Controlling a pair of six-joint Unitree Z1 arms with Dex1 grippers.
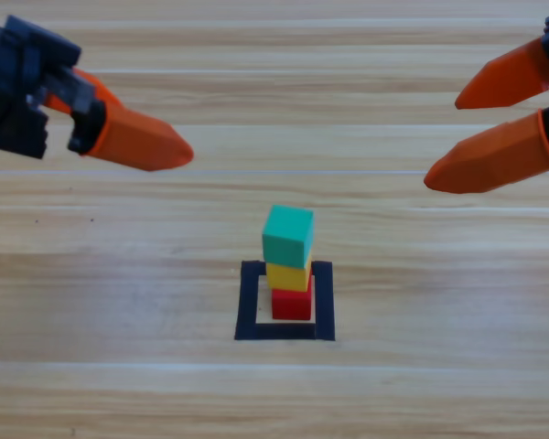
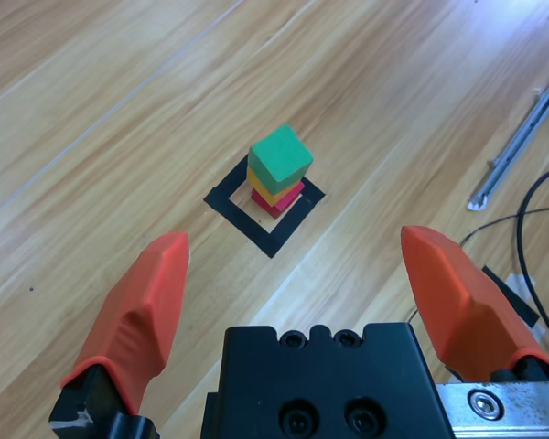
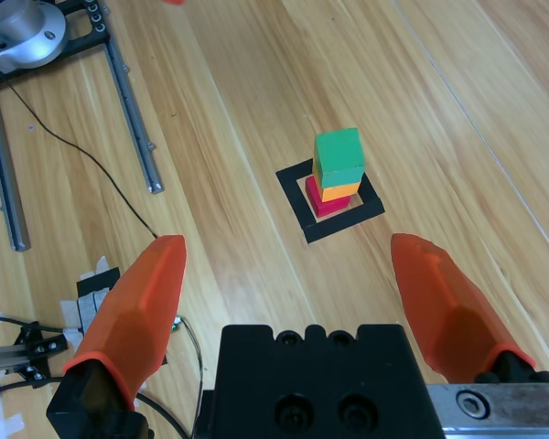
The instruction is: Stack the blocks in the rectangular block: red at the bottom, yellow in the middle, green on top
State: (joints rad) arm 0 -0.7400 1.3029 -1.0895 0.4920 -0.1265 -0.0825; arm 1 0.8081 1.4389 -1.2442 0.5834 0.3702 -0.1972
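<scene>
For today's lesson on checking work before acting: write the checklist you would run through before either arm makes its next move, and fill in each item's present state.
1. Red cube inside the tape outline, at the bottom: ok.
2. Yellow cube directly on red: ok.
3. Green cube on top: ok.
4. Stack squarely aligned: not ok, the cubes are slightly twisted against each other.
5. Left gripper open, well clear of the stack: ok.
6. Right gripper open, well clear of the stack: ok.

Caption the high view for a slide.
Red cube, yellow cube, green cube stacked inside the tape square; both grippers open, clear.
</scene>
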